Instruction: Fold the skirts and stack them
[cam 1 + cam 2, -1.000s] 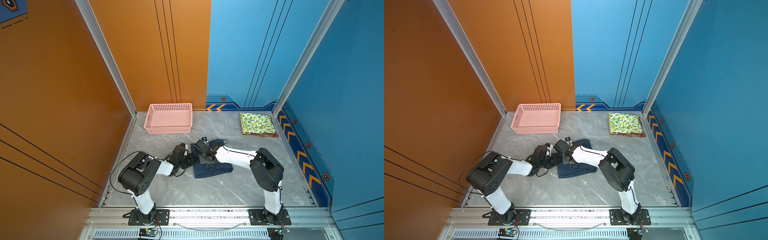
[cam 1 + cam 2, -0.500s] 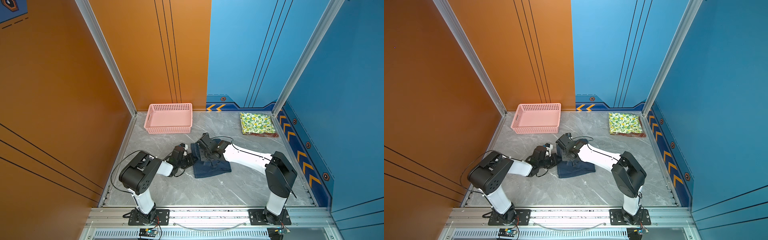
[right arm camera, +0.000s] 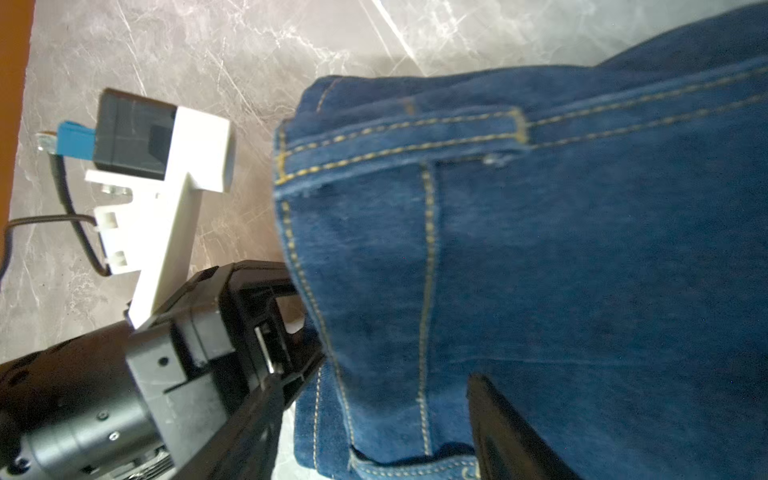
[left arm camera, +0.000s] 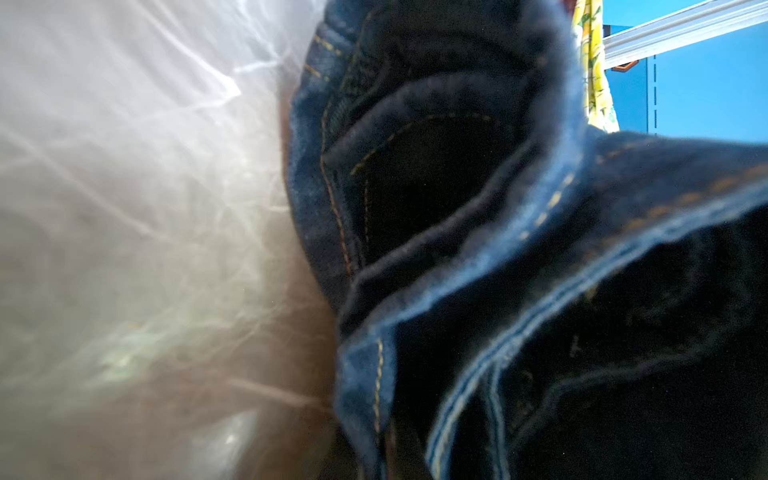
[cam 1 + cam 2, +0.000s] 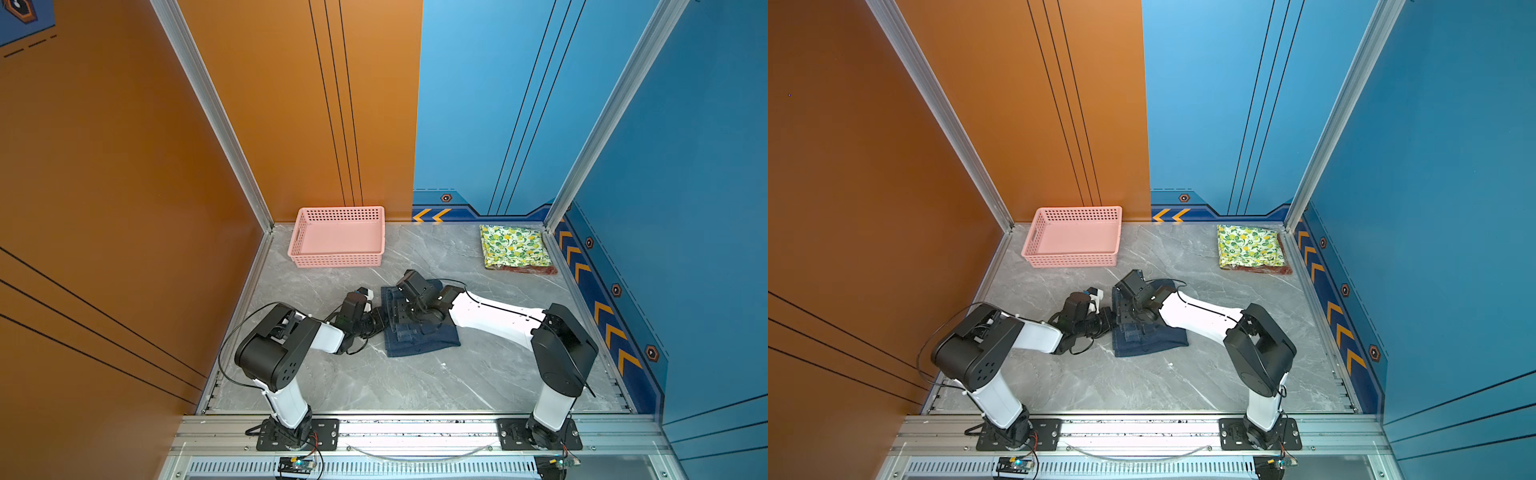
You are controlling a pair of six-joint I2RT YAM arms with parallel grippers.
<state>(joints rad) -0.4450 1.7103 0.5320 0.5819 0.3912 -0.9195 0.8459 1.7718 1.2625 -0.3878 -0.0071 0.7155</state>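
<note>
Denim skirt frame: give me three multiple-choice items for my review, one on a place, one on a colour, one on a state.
1. Where does the folded white lemon-and-leaf print skirt lie?
A. at the near left corner
B. at the far right corner, on top of a rust-red cloth
C. in the middle, near the front edge

2. What colour is the stitching on the dark blue denim skirt?
A. white
B. red
C. yellow-gold

3. How does the right gripper stand?
A. open, above the denim skirt
B. shut on the print skirt
C. shut on the rust-red cloth

Answers:
1 B: both top views show it by the far right walls, with a red edge showing beneath it.
2 C: the right wrist view shows yellow-gold seams.
3 A: its fingers stand wide apart over the denim.
</note>
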